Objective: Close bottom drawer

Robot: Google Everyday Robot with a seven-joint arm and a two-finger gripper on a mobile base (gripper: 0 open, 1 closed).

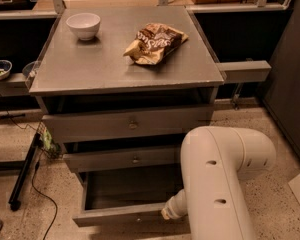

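Bottom drawer [121,215] pulled well out: dark rectangular box exposed, shallow grey front panel facing camera. Gripper [167,213] low at panel's right end; open-or-closed state unreadable.

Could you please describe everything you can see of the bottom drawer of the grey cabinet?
The bottom drawer is the lowest of three in the grey cabinet. It stands pulled well out and level, showing a dark rectangular box behind a shallow grey front panel with one small round knob. The surface looks like matte painted metal. The middle drawer sits above its rear part. The robot's hand is at the right end of the front panel; whether it touches cannot be told.
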